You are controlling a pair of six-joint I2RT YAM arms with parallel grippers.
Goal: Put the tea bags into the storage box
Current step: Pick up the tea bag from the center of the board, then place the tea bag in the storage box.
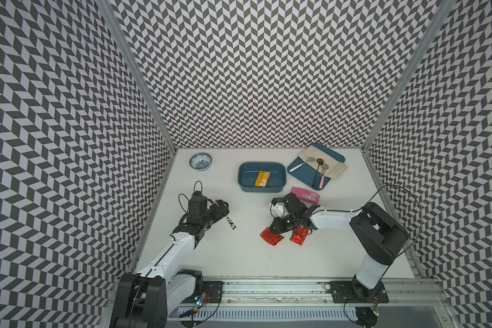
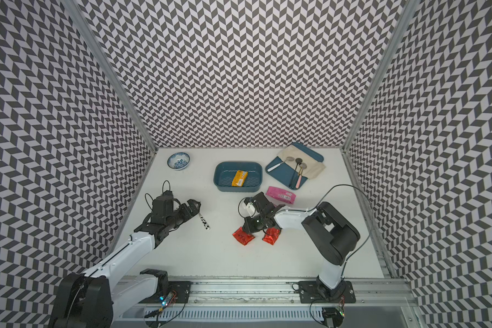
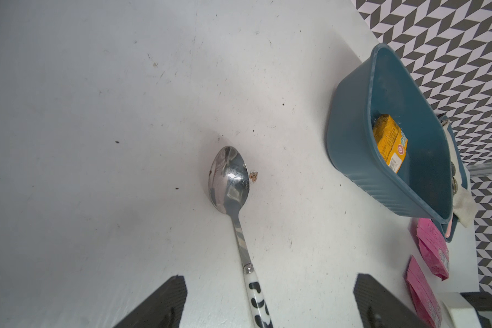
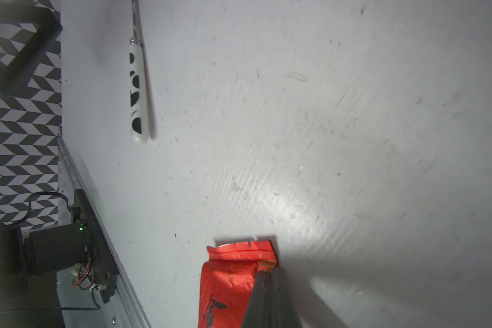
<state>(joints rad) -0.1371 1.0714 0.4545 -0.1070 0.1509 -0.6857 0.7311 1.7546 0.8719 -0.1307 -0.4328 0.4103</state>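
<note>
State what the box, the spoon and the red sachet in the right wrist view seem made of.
The box: likely plastic; even teal, moulded ribbed wall, soft sheen. The red sachet: foil or foil-lined film; crinkled, creased, shiny. The spoon: polished metal bowl with mirror reflections; glossy white, black-spotted handle, ceramic or plastic, cannot tell.

We are looking at a shiny red tea bag (image 4: pixel 227 284) with black marks, right at the tips of the black right gripper (image 4: pixel 269 272). A second red tea bag (image 1: pixel 298 236) is shining just beside that gripper. Past it we are seeing pink tea bags (image 1: pixel 306 194) with white labels. In front of the black left gripper (image 3: pixel 270 277) a silver spoon (image 3: pixel 230 176) is showing a white handle with black spots. Further out, the dark blue-green storage box (image 3: pixel 350 119) is holding a yellow-orange tea bag (image 3: pixel 389 142). The walls (image 1: pixel 253 71) are showing grey and white zigzags.
</note>
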